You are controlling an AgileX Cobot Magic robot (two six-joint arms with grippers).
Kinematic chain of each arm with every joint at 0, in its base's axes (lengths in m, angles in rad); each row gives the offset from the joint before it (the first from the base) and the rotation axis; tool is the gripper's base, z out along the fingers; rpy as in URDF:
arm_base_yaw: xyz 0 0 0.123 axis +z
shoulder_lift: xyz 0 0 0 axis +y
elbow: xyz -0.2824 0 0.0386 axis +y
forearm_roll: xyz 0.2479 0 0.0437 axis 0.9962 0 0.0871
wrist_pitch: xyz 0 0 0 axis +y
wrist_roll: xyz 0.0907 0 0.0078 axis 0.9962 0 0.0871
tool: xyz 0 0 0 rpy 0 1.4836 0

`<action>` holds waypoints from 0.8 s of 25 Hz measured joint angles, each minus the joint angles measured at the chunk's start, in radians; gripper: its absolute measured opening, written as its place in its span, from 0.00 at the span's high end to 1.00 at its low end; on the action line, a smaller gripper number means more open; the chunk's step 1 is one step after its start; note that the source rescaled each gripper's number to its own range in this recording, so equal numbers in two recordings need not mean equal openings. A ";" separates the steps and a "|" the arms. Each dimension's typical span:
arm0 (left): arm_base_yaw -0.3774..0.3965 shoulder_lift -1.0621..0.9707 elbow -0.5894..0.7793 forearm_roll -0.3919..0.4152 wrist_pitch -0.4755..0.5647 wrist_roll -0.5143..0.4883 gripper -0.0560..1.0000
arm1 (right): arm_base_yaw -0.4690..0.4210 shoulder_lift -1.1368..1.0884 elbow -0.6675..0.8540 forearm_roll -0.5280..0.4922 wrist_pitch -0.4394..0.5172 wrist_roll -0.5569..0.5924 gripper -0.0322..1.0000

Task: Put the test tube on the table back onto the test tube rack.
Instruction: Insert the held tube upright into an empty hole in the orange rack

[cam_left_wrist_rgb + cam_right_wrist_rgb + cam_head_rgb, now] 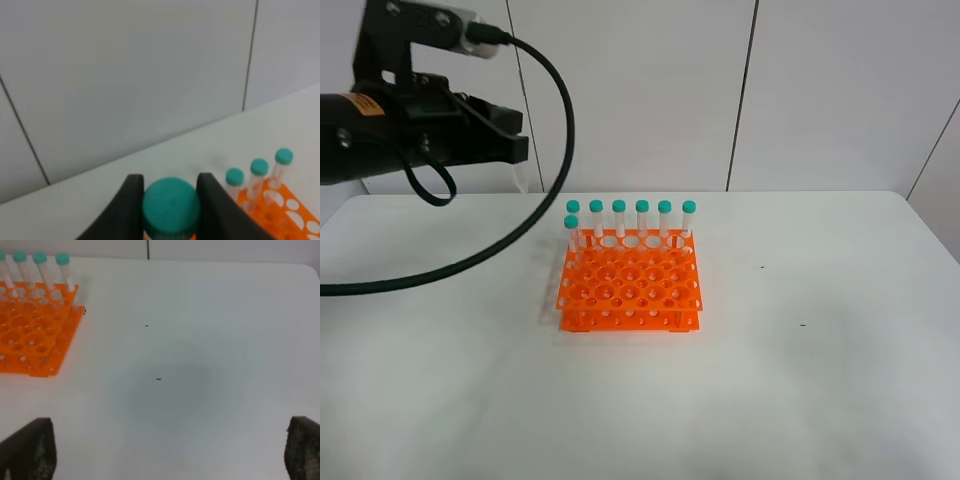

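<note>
Your left arm [370,135] hangs high on its own side, reaching level toward the middle. Your left gripper [512,135] is clamped on the test tube [171,206] at its cap. Your right gripper [165,450] tilts slightly downward from level, fingers [27,450] spread wide, holding nothing.

I work in a lab setting: an orange test tube rack [631,287], teal-capped tubes [642,210] along its 12 o'clock edge, stands on my white desk [820,380] before pale panelled walls [820,90].
</note>
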 joint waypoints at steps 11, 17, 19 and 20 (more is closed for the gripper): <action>-0.148 0.223 0.000 0.172 -0.240 -0.108 0.94 | 0.000 0.000 0.000 0.000 0.000 0.000 0.00; -0.140 0.326 -0.075 0.145 -0.195 -0.181 0.94 | 0.000 0.000 0.000 0.000 0.000 0.000 0.00; -0.128 0.357 -0.126 0.145 -0.159 -0.195 0.94 | 0.000 0.000 0.000 0.000 0.000 0.000 0.00; -0.120 0.373 -0.147 0.146 -0.153 -0.207 0.94 | 0.000 0.000 0.000 0.000 0.000 0.000 0.00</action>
